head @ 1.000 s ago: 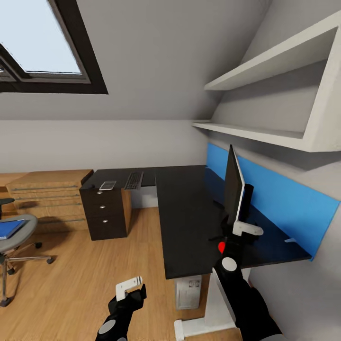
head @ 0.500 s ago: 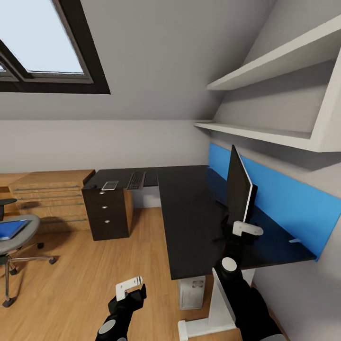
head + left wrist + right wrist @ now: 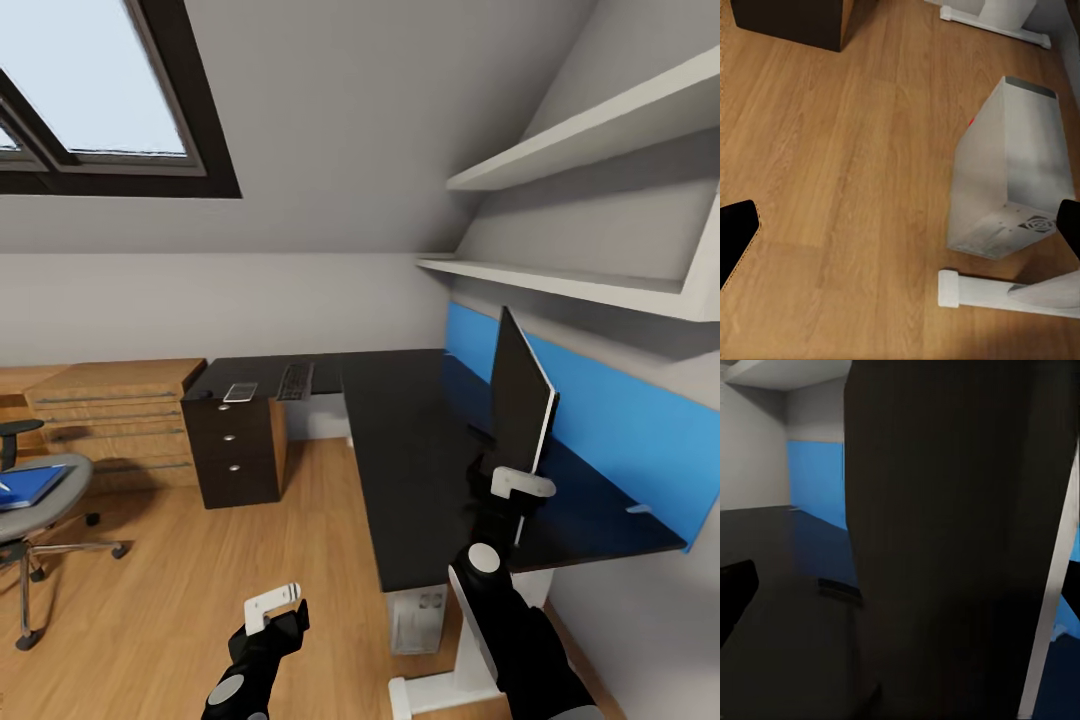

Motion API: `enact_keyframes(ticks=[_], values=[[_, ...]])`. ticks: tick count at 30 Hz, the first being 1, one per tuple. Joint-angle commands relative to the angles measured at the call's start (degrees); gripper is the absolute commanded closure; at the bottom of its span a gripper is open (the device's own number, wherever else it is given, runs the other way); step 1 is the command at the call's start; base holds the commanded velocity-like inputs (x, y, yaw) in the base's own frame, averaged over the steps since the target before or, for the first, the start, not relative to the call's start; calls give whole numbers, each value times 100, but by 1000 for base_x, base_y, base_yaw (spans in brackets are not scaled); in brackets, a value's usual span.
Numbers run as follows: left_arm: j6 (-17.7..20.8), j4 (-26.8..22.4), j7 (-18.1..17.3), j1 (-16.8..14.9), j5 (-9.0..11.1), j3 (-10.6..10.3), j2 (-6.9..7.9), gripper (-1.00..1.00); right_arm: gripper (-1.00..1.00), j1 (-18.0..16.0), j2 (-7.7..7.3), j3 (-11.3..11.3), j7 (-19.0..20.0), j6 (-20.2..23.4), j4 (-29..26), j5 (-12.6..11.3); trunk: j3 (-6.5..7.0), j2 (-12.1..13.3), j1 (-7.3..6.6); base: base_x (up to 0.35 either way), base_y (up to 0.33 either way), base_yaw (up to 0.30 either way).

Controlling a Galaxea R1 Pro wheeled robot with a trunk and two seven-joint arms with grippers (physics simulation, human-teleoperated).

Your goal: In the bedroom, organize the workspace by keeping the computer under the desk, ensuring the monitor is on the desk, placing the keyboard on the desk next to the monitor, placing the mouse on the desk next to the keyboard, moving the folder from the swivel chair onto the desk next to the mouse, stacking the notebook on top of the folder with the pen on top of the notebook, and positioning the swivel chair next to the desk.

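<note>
Monitor [image 3: 522, 400] stands edge-on on the desk [image 3: 410, 450], right in front of the right gripper [image 3: 508, 492], whose parted fingers flank its lower corner; left gripper [image 3: 272, 606] hangs empty, spread.

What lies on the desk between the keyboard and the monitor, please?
Nothing: in the head view, the black desk top is bare between the keyboard and the monitor.

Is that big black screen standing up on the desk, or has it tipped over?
Standing upright. The monitor rises edge-on from the black desk in front of the blue wall panel. Whether it is switched on, I cannot tell.
</note>
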Motion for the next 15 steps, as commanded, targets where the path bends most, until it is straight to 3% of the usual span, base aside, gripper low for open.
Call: enact_keyframes(ticks=[1, 9, 15], values=[[25, -9, 39, -7, 9, -12, 5, -100, -100, -5, 2, 7, -22, 9, 3, 27, -7, -5, 1, 71, 187, 0], [25, -8, 41, -7, 9, -13, 5, -100, -100, -5, 2, 6, -21, 9, 3, 27, -7, -5, 1, 92, 88, 0], [25, -9, 41, -7, 9, -16, 5, -100, -100, -5, 2, 8, -22, 9, 3, 27, -7, -5, 1, 247, 127, 0]])
